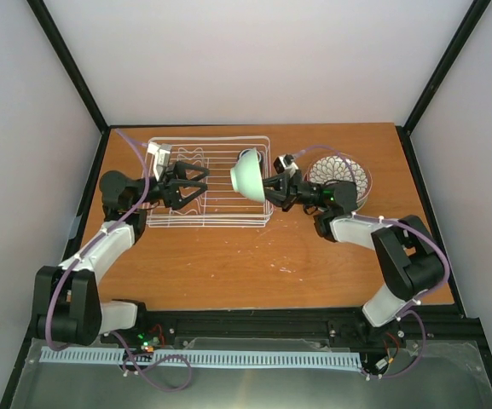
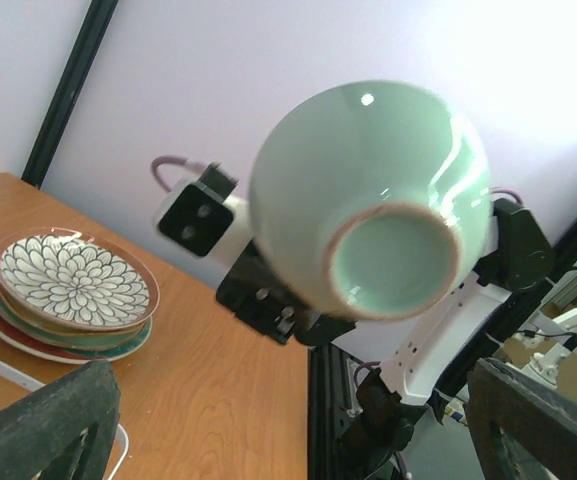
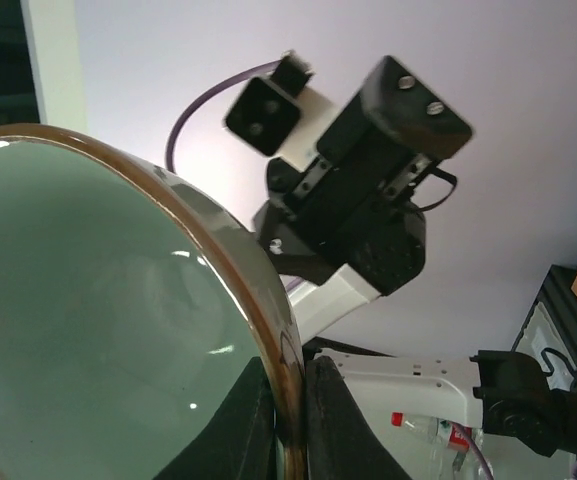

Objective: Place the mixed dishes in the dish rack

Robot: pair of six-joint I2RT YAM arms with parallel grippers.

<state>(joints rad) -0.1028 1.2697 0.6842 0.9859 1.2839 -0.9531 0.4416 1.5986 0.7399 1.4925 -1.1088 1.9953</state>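
Right gripper (image 1: 269, 184) pinches the rim of the small mint-green bowl (image 1: 247, 175), tipping it on edge over the dish rack's (image 1: 211, 224) right end, apparently to hand it over, while the left gripper (image 1: 196, 181) hangs spread wide over the rack's left half.

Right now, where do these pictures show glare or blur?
Left wrist view: wall washed out at upper right, small glint on the green bowl, claw fingers blurred. Right wrist view: bowl rim soft, pale reflections inside. Top view: even light, sharp.
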